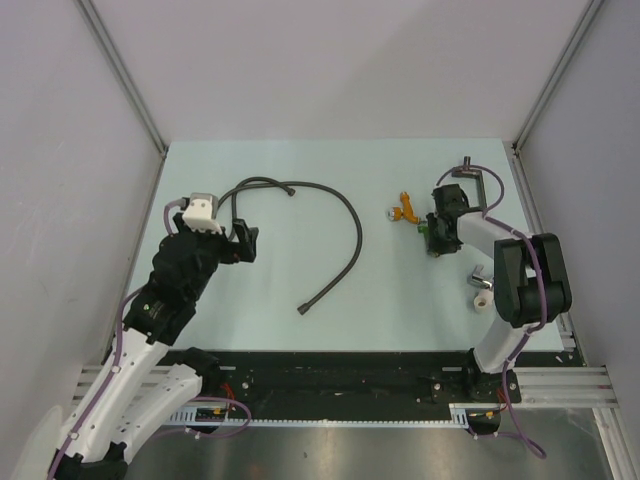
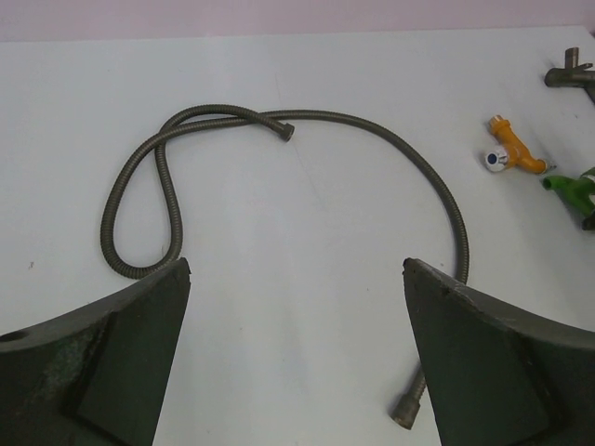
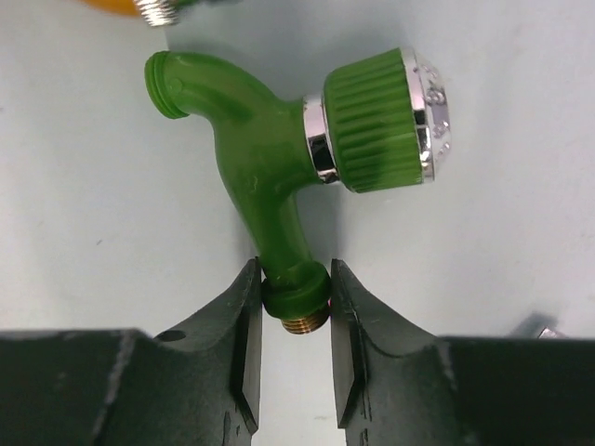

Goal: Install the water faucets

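1. Left tool (image 1: 245, 243) first, high over the left side of the worktop (image 1: 260, 320). Its jaws are spread wide with nothing between them.
2. Moving right, the black hose (image 1: 358, 232) lies flat. It makes a loop toward the back left, close to that tool but not touching it. From there it runs in a long arc through the middle, with one end pointing at the front edge.
3. Next, the orange faucet (image 1: 405, 208) lies on its side right of centre, toward the back edge, with nothing gripping it.
4. Just beside it is the green faucet (image 3: 270, 177), its chrome-ringed knob sticking out sideways. The right tool (image 3: 296, 279) is pinched narrow on the collar at its threaded end, one finger pressed against each side.
5. By the right edge, a grey metal pipe fitting (image 1: 478, 185) sits toward the back. A small silver-and-white part (image 1: 482, 288) sits nearer the front, beside the right arm.
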`<state>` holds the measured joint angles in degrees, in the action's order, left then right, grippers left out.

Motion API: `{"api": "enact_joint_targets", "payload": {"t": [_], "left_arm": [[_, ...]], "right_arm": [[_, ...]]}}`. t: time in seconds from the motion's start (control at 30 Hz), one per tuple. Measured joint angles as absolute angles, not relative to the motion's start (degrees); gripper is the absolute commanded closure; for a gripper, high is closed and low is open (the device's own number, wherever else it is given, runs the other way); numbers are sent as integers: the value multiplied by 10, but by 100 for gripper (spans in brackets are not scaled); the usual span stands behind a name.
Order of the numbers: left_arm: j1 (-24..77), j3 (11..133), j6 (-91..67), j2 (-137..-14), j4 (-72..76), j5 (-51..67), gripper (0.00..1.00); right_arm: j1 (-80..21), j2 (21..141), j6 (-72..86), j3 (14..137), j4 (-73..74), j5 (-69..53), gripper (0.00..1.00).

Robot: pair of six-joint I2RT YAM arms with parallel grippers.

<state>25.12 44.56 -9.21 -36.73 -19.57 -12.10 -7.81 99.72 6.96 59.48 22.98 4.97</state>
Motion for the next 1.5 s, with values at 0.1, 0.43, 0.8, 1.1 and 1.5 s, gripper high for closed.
{"api": "enact_joint_targets", "payload": {"t": [0.1, 0.43, 0.8, 1.1, 1.5], "left_arm": [[251, 446, -98, -368, -191, -107, 0], [251, 444, -149, -380, -157, -40, 0], [251, 348, -326, -405, 37, 93, 0], [260, 317, -406, -444, 159, 125, 15], [293, 298, -420, -472, 207, 109, 52]], "right_arm": [[-112, 979, 67, 595, 242, 69, 100], [-257, 806, 64, 595, 205, 85, 100], [-444, 770, 80, 595, 41, 38, 100], [-549, 781, 100, 595, -70, 12, 100], [-562, 783, 128, 575, -138, 8, 100]]}}
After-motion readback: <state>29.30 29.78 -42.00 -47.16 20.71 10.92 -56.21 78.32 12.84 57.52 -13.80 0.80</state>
